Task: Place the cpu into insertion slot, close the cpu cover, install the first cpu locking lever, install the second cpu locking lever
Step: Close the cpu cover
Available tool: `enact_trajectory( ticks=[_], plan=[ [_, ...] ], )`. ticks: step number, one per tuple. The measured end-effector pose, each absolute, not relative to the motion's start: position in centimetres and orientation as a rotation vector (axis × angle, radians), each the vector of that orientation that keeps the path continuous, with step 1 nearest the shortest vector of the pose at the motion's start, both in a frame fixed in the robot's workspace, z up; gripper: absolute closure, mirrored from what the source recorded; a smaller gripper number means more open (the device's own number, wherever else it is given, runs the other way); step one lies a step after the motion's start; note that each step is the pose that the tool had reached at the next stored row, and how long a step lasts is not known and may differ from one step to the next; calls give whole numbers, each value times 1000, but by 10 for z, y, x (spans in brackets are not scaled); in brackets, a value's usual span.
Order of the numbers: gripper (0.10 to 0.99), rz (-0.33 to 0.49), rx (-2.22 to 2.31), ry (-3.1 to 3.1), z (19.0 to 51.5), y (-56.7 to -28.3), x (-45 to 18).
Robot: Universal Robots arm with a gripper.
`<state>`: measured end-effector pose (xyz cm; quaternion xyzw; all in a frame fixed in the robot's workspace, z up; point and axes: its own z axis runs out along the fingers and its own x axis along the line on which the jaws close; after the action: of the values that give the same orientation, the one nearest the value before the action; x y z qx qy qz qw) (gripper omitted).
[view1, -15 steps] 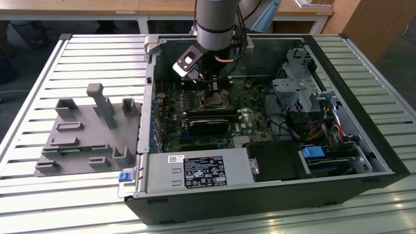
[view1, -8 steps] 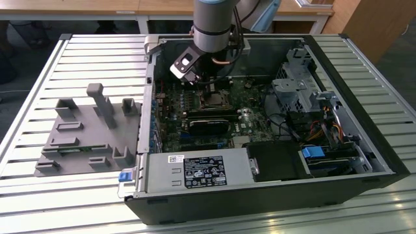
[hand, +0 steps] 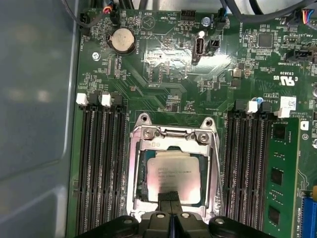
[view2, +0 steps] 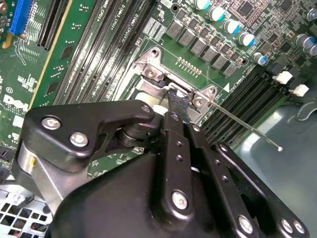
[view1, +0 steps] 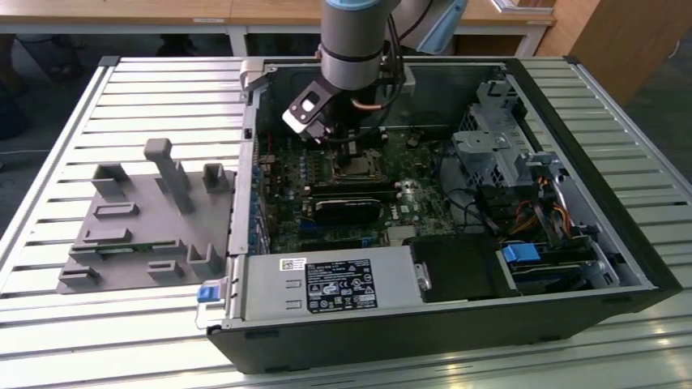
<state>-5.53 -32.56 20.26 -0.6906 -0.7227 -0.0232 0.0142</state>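
Already the cpu [hand: 173,176] sits in the insertion slot [hand: 142,184], toward the board's far side, with the cpu cover [hand: 173,134] seemingly down over it. The hand [hand: 170,197], narrow and empty, touches the cover's near edge; I think it should press straight and gently. Its body hides the near latch, and one locking lever [view2: 242,125] stands free.

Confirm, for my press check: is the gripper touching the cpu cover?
Cannot tell. In the first wrist view the gripper overlaps the cpu cover, hiding any gap.
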Motion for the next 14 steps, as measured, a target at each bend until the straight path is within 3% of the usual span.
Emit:
enact_trajectory(
  ticks=[14],
  plan=[
    [980, -78, -2150, -2251, 202, -324, -49]
  ],
)
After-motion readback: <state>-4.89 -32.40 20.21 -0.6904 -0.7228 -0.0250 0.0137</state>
